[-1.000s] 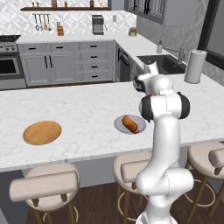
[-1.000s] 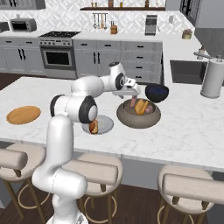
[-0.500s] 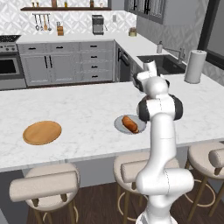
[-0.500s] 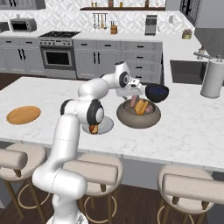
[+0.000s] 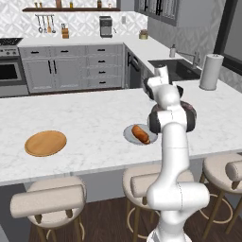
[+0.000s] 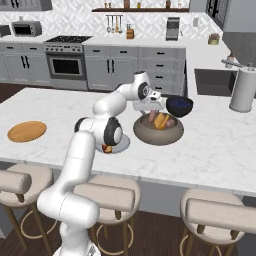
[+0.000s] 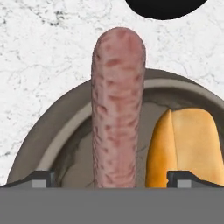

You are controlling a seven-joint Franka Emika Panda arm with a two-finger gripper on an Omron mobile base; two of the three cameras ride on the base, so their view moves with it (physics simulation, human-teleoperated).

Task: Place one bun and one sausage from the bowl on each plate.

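Arm hides part of grey plate (image 6: 121,145); bowl (image 7: 48,127) cut off below

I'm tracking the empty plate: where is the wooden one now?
The wooden plate lies bare at the left end of the island counter, well left of the grey plate in both base views.

Even, bright rendered light, soft shadows, some coarse texture up close.

Both base views are lit flat and evenly with no single visible lamp; the white marble-patterned island counter (image 5: 90,118) shows no glare, and things on it cast only faint, soft-edged shadows. The dark window at the far right of the left base view is the dimmest area. Distant cabinets look slightly soft and pixelated. In the hand view the mottled reddish-pink sausage (image 7: 117,109) and the orange-brown bun (image 7: 183,146) are sharp but coarsely textured, and the inside wall of the brownish-grey speckled bowl (image 7: 52,127) falls into mild shade. No bending shows at the edges.
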